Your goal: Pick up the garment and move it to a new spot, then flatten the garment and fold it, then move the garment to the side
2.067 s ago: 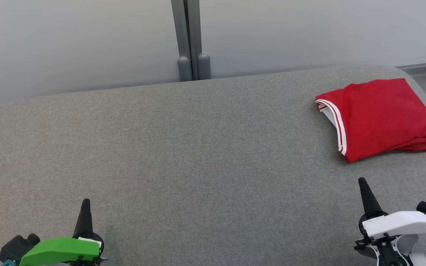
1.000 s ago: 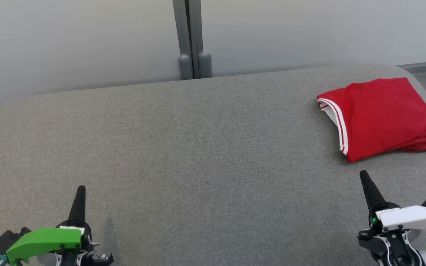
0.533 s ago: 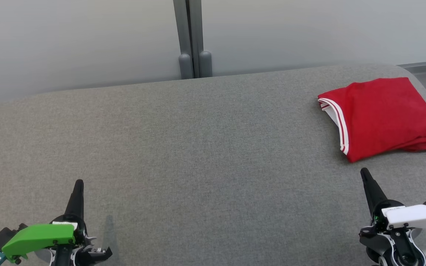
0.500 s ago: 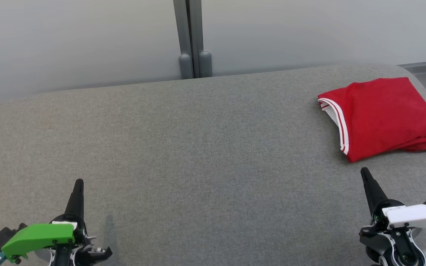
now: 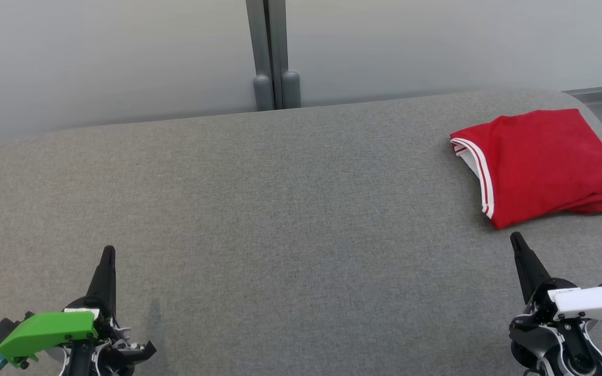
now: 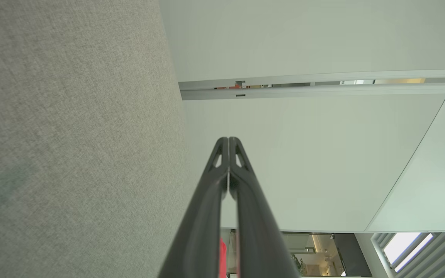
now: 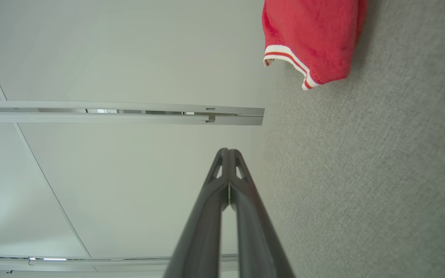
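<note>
Right end effector (image 5: 515, 240) pinched closed, empty; left end effector (image 5: 108, 251) likewise. Red garment (image 5: 541, 162) lies folded on the bench (image 5: 280, 209), just ahead of the right one, not touching. Likely light, limp, quick to unfold; best pinched through all layers at the striped hem (image 5: 483, 175).

Folded red garment (image 5: 541, 162), far right

Open table (image 5: 280, 219) is stretching across left and middle, the garment (image 5: 541, 162) is blocking the far right, and a wall (image 5: 123, 62) is closing off the back.
</note>
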